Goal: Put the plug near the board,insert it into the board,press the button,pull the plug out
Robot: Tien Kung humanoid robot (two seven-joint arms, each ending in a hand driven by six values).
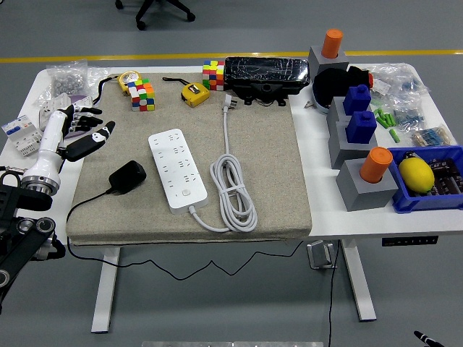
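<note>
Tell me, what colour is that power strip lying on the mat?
White; the power strip shows clearly in the head view, with its white cable coiled beside it.

A white power strip (176, 168) with a white coiled cable (233, 189) is seen on a beige-grey mat (268, 166). The plug adapter (127, 176) is black, with a black cord. The left hand (81, 132) is black-fingered on a white forearm. Multicoloured cubes (142, 94), a yellow tape measure (194, 93), orange cylinders (375, 164) on grey blocks and a yellow lemon (416, 174) in a blue bin (405, 202) are noted on the white table (376, 217).
</note>
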